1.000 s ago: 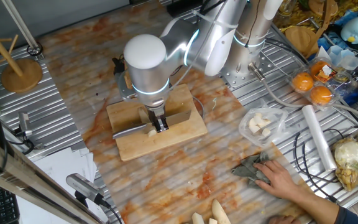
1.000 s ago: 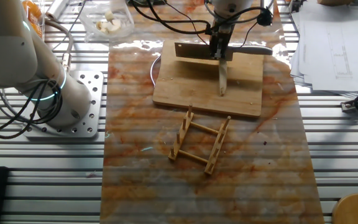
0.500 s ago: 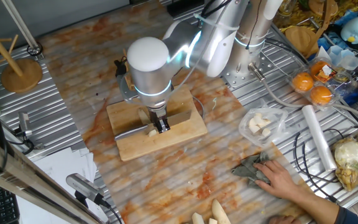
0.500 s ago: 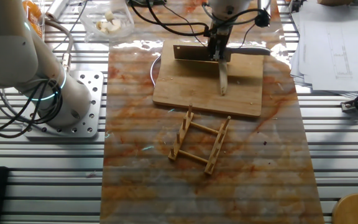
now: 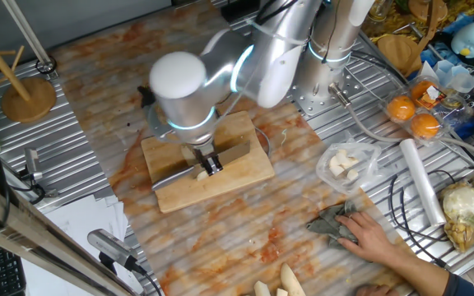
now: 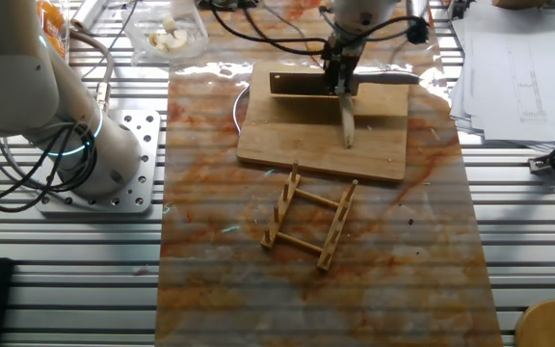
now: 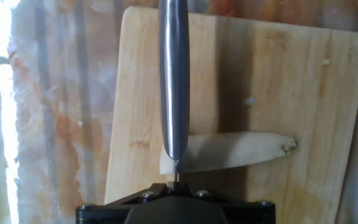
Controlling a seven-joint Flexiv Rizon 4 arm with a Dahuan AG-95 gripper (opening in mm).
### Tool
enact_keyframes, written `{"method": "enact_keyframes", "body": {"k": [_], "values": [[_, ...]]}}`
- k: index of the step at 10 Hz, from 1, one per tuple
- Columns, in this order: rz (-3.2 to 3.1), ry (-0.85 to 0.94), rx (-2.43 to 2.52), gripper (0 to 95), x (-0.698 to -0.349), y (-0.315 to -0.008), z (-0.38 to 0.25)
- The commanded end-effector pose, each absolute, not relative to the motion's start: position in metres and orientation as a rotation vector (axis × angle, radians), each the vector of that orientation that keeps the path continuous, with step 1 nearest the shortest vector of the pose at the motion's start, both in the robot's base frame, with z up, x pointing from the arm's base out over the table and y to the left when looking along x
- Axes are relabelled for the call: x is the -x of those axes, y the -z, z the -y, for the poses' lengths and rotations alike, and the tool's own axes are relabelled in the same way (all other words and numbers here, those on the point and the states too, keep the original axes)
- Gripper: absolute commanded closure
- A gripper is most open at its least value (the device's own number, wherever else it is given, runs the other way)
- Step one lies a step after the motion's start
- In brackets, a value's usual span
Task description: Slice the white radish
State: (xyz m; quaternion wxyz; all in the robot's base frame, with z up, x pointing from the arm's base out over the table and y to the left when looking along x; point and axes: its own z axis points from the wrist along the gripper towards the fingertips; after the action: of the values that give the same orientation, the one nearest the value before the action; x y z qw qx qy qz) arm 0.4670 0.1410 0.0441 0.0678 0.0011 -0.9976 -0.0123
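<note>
Black two-finger gripper point(image 5: 211, 164) clamped on the steel-handled cleaver point(image 6: 306, 82), blade edge-down across the near end of the slim cream-white radish stick point(image 7: 235, 151). Radish lies flat on the pale rectangular bamboo cutting board point(image 6: 297, 135). Beyond the board: marbled orange-streaked table covering point(image 5: 113, 66).

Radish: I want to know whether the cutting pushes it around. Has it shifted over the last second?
No. The radish lies at the same spot on the board, with the knife across one end.
</note>
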Motion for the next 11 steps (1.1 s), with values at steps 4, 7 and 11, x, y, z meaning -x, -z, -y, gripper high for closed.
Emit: {"method": "enact_keyframes", "body": {"k": [4,7,11], "values": [[2.945,0.104,-0.095,95.0,-0.466,-0.022,-0.142],[2.966,0.059,-0.057,95.0,-0.472,-0.048,-0.135],[3.007,0.075,0.039,95.0,-0.477,-0.077,-0.131]]}}
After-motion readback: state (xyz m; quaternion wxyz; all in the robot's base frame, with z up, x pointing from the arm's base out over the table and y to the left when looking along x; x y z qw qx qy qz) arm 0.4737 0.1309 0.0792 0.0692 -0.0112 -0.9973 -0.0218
